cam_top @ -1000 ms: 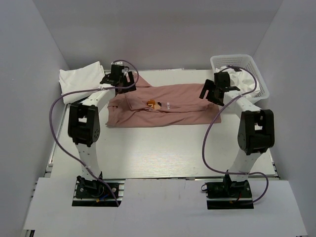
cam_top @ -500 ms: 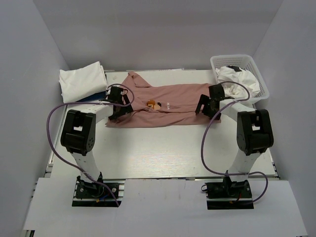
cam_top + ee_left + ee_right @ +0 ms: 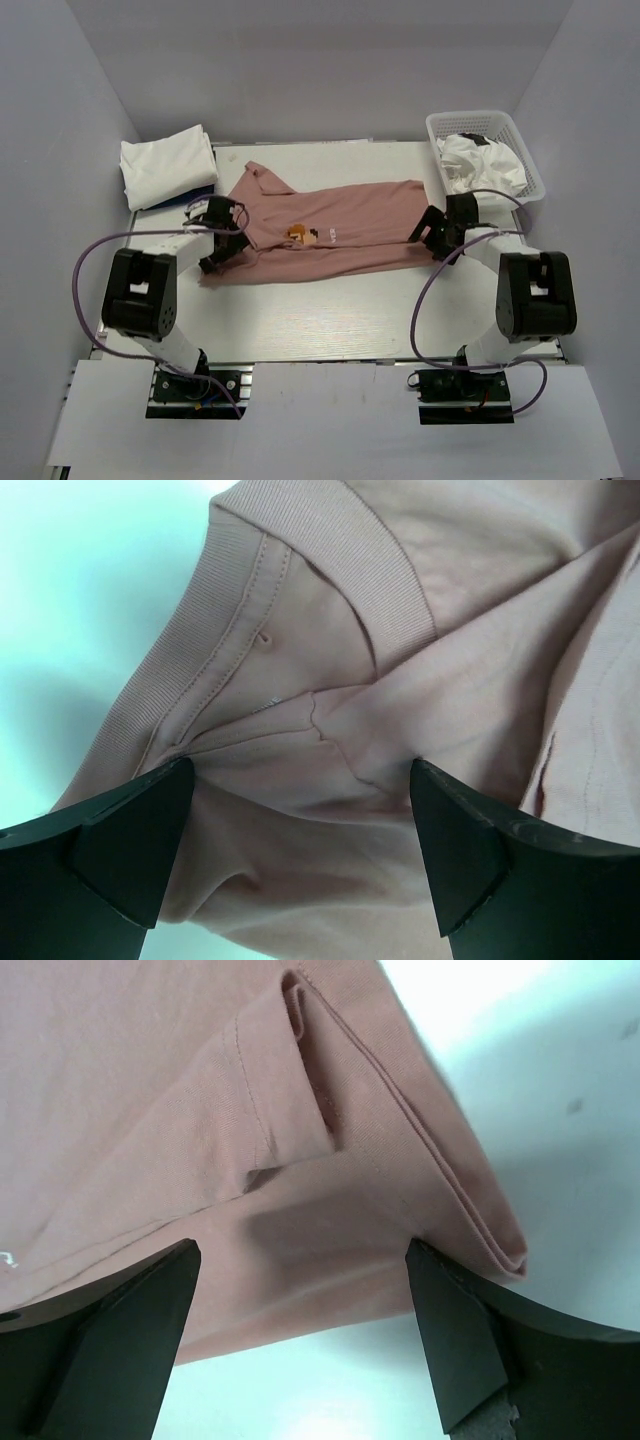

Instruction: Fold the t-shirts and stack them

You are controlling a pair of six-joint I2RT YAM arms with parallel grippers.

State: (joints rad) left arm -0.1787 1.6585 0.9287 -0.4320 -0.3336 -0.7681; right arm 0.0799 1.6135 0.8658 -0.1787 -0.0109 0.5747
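The dusty-pink t-shirt [image 3: 340, 240] lies stretched across the middle of the tabletop [image 3: 330, 310], with its collar toward the left edge and its hem toward the right edge. The left claw [image 3: 220, 241] sits low over the collar end, fingers spread and gripping nothing, and the right claw [image 3: 433, 232] is likewise released over the folded hem corner. A folded white t-shirt [image 3: 165, 165] rests in the far left corner, and a crumpled white one [image 3: 482, 162] fills the basket [image 3: 478, 120] at the far right corner.

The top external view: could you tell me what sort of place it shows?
Probably a lab robot cell for laundry folding: plain white walls box in a table, with a pink t-shirt spread out and a white mesh basket.
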